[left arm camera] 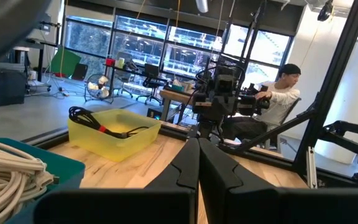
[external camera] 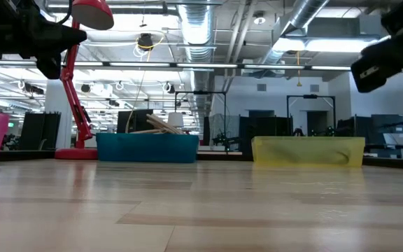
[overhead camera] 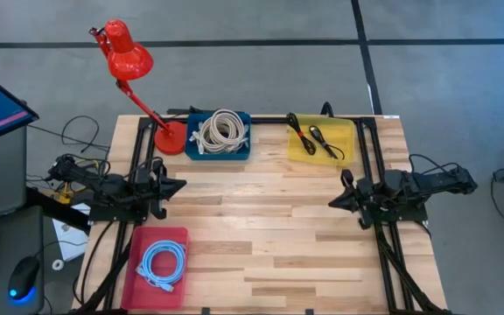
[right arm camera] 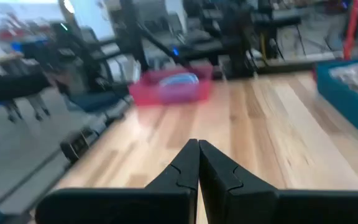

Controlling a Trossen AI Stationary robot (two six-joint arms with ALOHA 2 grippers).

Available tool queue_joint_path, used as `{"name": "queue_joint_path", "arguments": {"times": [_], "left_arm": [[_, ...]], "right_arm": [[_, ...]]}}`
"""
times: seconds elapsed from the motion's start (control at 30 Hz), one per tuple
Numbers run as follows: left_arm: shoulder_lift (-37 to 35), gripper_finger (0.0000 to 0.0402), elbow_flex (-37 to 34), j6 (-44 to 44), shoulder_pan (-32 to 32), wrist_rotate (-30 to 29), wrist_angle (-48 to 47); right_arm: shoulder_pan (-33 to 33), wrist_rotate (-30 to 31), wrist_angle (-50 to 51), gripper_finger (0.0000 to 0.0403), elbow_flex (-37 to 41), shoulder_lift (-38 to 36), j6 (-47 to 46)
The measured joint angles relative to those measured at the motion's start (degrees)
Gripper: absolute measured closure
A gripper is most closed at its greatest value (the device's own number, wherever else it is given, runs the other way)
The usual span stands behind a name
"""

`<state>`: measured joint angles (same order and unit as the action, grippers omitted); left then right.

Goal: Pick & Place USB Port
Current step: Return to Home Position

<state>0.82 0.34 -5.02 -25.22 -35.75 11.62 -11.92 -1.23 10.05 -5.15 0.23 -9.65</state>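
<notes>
Both arms are held up at the sides of the table (overhead camera: 269, 236), facing each other across bare wood. The left hand (overhead camera: 179, 185) is out by the left edge, pointing inward, and its wrist view shows the two fingers (left arm camera: 188, 163) pressed flat together with nothing between them. Over on the right edge, the right hand (overhead camera: 333, 202) mirrors it: fingers (right arm camera: 209, 163) closed tip to tip, holding nothing.

Now the cables, and all four are lying in bins. The beige cable (overhead camera: 220, 131) lies coiled in the blue bin (overhead camera: 219, 156) at the far edge, near the middle. Just beside that, toward the right arm, the yellow bin (overhead camera: 344, 131) holds two black cables (overhead camera: 309, 136), one with a red band on it. Down at the near-left corner, the red bin (overhead camera: 151, 236) carries the light-blue cable (overhead camera: 162, 264), wound in a loose loop. No cable lies out on the table itself.

A red lamp (overhead camera: 128, 59) stands just beside the blue bin, its base touching the far-left corner of the wood. Beyond the table, past the right arm, a person (left arm camera: 284, 93) sits at a desk.
</notes>
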Motion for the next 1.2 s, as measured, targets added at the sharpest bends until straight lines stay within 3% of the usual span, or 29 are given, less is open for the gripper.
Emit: {"name": "queue_joint_path", "arguments": {"times": [0.13,0.57,0.83,1.2], "left_arm": [[0.0,0.0399,0.0,0.0,0.0,0.0,0.0],[0.0,0.0399,0.0,0.0,0.0,0.0,0.0],[0.0,0.0399,0.0,0.0,0.0,0.0,0.0],[0.0,0.0399,0.0,0.0,0.0,0.0,-0.1]], "right_arm": [[0.1,3.0,2.7,0.0403,0.0,0.0,-0.3],[0.1,3.1,4.2,0.0403,0.0,0.0,2.6],[0.1,15.2,2.8,0.0403,0.0,0.0,4.2],[0.0,5.4,3.0,0.0403,0.2,0.0,2.6]]}}
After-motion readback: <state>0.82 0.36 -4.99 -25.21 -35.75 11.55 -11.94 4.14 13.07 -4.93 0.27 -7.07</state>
